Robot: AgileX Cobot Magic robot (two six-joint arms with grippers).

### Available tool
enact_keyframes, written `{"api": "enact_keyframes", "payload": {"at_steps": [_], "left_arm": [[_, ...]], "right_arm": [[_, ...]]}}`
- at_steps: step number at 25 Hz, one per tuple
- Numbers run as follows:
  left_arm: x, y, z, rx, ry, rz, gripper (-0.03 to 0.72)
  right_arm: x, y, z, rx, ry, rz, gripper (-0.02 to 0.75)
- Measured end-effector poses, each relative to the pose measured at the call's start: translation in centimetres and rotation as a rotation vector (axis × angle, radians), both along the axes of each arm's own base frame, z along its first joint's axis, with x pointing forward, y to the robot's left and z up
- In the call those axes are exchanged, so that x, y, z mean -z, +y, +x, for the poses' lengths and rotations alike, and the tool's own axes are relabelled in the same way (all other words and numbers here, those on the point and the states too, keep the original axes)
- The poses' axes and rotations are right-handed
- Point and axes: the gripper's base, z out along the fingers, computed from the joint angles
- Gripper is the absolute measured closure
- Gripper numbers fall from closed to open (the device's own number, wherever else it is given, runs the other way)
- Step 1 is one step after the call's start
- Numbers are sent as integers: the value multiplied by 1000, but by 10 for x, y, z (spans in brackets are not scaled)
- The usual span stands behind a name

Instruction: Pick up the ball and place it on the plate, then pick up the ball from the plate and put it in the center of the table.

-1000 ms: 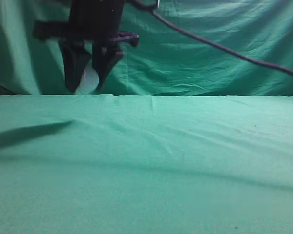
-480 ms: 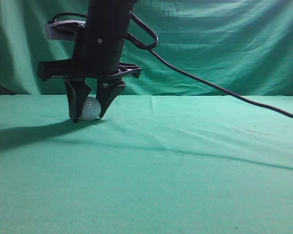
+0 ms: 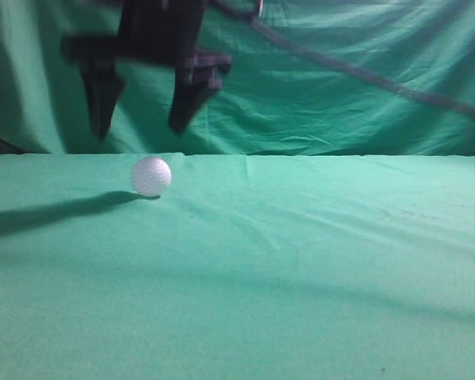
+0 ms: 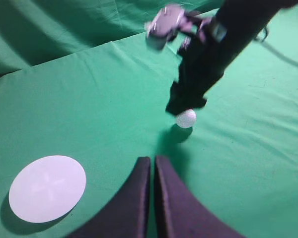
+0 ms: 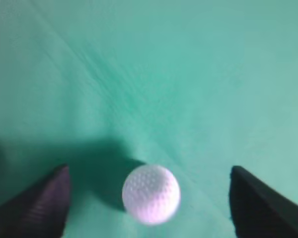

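The ball (image 3: 151, 176), white and dimpled, rests on the teal table (image 3: 317, 253). My right gripper (image 3: 142, 129) hangs open just above it, with one finger on each side and neither touching it. In the right wrist view the ball (image 5: 151, 194) lies between the wide-open jaws (image 5: 149, 169). In the left wrist view the ball (image 4: 186, 118) sits under the right gripper (image 4: 186, 105). The white plate (image 4: 47, 188) lies empty at the lower left of that view. My left gripper (image 4: 152, 158) is shut and empty, well short of the ball.
A darker green curtain (image 3: 340, 79) hangs behind the table. The right arm's black cable (image 3: 364, 75) runs off to the right across the curtain. The table's far edge (image 3: 301, 154) is just behind the ball.
My right gripper came down with the ball, set it on the table, opened and rose. The ball now lies free on the cloth.
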Motion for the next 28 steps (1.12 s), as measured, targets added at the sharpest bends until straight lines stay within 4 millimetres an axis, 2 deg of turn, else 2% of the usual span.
{"api": "enact_keyframes", "payload": {"at_steps": [4, 6, 7, 8, 10, 15, 18, 22, 24, 28], "left_arm": [[0, 0, 0, 0, 0, 0, 688], [0, 0, 0, 0, 0, 0, 688], [0, 0, 0, 0, 0, 0, 688], [0, 0, 0, 0, 0, 0, 688], [0, 0, 0, 0, 0, 0, 688], [-3, 0, -8, 7, -33, -28, 688], [-5, 1, -16, 9, -70, -34, 688], [-4, 2, -27, 21, -85, -34, 688], [2, 2, -30, 25, -83, -44, 688], [28, -1, -30, 36, -45, -95, 688]], "right_arm": [[-72, -27, -22, 4, -72, 18, 421], [-106, -44, -37, 13, -105, 28, 569], [-119, -51, -43, 20, -111, 29, 638], [-134, -60, -51, 29, -122, 39, 673], [-158, -75, -66, 43, -142, 65, 738], [-205, -113, -103, 66, -173, 114, 738], [-217, -135, -125, 72, -186, 134, 738], [-219, -167, -156, 73, -227, 182, 738], [-210, -179, -171, 66, -237, 216, 738], [-189, -204, -199, 56, -248, 263, 738]]}}
